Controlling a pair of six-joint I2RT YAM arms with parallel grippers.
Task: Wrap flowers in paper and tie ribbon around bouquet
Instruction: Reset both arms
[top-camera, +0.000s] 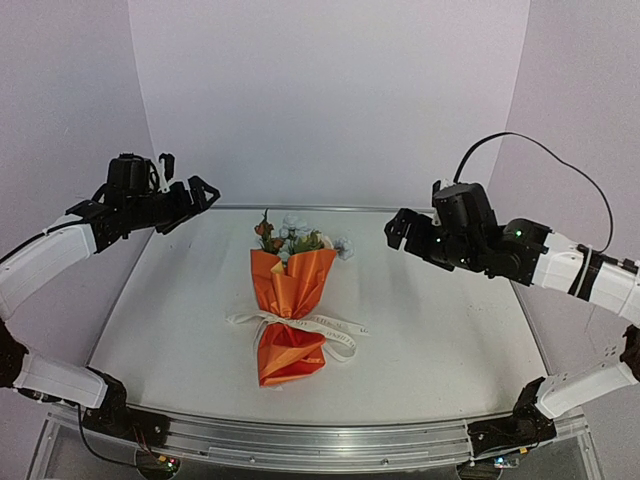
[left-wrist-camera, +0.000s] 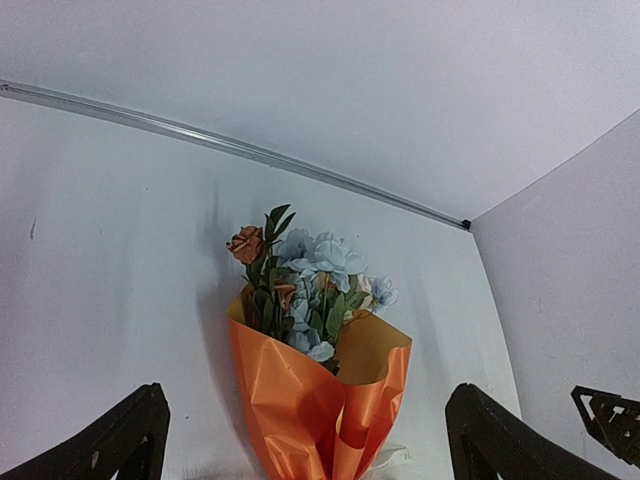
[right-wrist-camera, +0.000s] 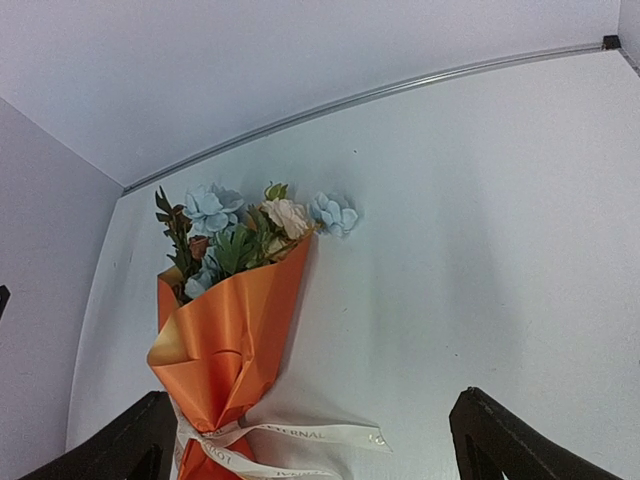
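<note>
Metal rail (top-camera: 320, 440) runs along my near edge. Past it the pale, matte worktop (top-camera: 450, 330) carries the bouquet (top-camera: 290, 300), lying flat near the middle with its folded butt end toward me and the heads pointing away. Its paper (top-camera: 283, 355) is glossy orange, creased into sharp facets, pinched to a narrow waist and flaring open above, with a yellowish inner face at the lip. Around that waist I see the ribbon (top-camera: 335, 325), a cream fabric band with small printed lettering, tied there, its tails lying loose on the worktop to the right. Beyond the lip the flowers (top-camera: 290, 235) poke out: soft pale blue blooms, a peach one, a rust one, green leaves. Both sets of jaws hang above the surface, the left jaws off to the left and the right jaws off to the right. Each is spread wide and grips nothing, and the bouquet lies between them, well apart from both. Farthest off is a plain white wall (top-camera: 330, 100).
</note>
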